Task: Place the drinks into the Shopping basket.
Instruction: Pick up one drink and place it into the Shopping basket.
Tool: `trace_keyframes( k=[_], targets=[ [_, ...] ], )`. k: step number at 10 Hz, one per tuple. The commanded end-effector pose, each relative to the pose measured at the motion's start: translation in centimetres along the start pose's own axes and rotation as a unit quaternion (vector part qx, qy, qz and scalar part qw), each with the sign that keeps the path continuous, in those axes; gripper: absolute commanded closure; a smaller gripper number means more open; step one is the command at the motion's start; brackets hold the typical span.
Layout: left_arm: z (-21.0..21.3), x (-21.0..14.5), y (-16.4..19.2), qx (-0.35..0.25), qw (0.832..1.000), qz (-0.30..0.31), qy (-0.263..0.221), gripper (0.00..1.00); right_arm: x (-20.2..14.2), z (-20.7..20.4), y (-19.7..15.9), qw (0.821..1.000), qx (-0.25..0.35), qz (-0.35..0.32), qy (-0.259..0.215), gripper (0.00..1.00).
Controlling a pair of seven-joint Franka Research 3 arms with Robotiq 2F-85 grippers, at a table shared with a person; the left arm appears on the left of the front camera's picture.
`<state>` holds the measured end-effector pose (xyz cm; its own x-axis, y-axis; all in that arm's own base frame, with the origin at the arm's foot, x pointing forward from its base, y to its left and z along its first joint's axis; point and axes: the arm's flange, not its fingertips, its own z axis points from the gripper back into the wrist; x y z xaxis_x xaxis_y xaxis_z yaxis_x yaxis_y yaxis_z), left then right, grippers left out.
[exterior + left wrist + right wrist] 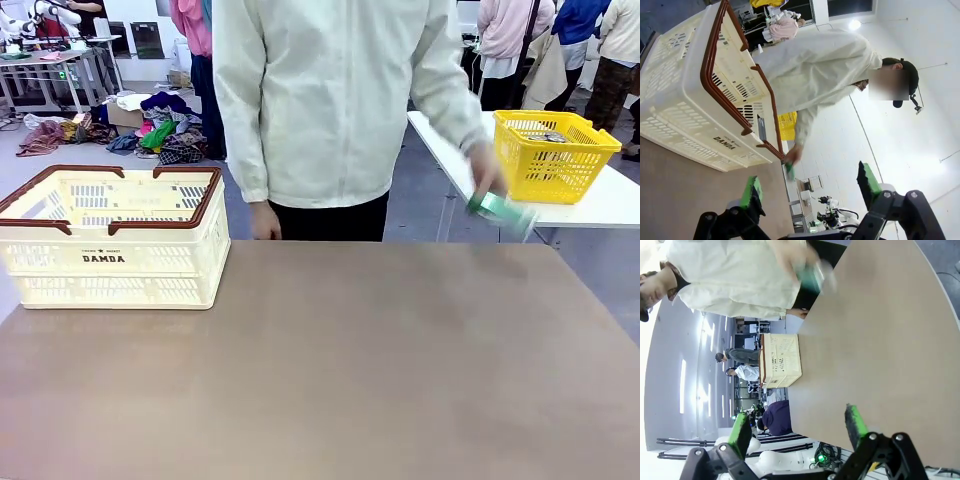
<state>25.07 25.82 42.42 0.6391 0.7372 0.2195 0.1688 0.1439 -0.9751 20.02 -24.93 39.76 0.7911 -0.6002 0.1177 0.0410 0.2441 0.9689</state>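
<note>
Gaping wide, left gripper [807, 176] and right gripper [796, 412] hold nothing; a hand [487, 171] grips the slim green can [501, 208].

Light: bright and even, from ceiling lamps [682, 382], which glare white in the right wrist view.
Shadows: soft and faint on the table [320, 380].
Blur: the person's hand [487, 172] and the green can [500, 210] are smeared.
Edges: both wrist views bend strongly.
</note>
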Motion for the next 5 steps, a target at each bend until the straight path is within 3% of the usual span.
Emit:
trace_keyframes(
  k=[1, 5],
  targets=[
    [0.3, -0.08, -0.21, 0.0, 1.0, 0.004, 0.007, 0.0, 0.09, 0.11, 0.25, 1.0, 0.005, 0.007, -0.003, 0.0],
    [0.3, -0.08, -0.21, 0.0, 1.0, 0.004, 0.007, 0.0, 0.09, 0.11, 0.25, 1.0, 0.005, 0.007, -0.003, 0.0]
  ],
)
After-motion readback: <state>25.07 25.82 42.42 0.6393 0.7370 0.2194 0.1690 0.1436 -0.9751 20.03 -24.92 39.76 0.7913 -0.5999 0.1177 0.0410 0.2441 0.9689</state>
